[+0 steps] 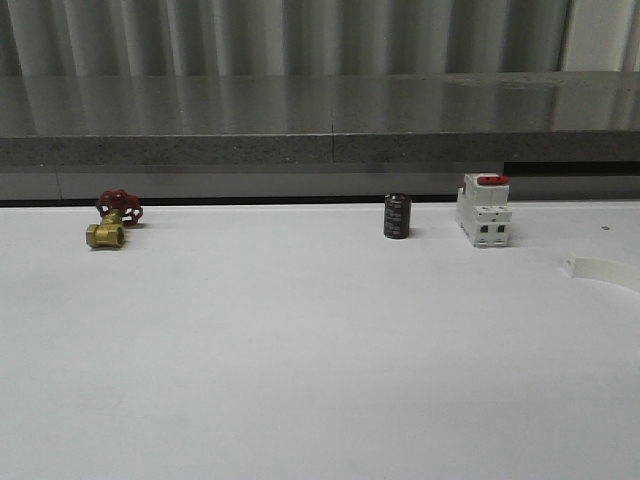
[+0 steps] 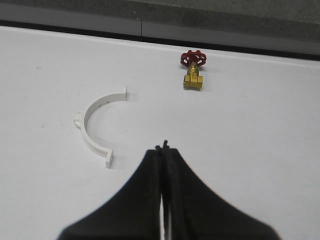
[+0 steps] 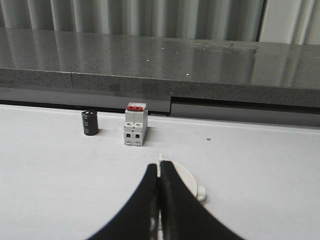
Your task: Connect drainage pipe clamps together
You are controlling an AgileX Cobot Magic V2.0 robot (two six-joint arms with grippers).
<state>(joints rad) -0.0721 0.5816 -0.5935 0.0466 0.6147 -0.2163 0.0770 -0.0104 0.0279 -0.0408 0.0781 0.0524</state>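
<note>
My left gripper (image 2: 164, 150) and right gripper (image 3: 159, 172), fingers pressed together, hold nothing; the two half-rings (image 2: 95, 125) (image 3: 187, 181) lie well apart, unjoined.

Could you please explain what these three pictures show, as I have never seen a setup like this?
It is a two-armed robot at a white table. One camera faces forward over the table; one sits on each wrist.

On the table lie a brass valve, a black cylinder and a white breaker.

The left wrist camera shows the left tool, closed and empty, near one white half-ring clamp. The right tool, also closed and empty, is just in front of the other half-ring clamp.
</note>
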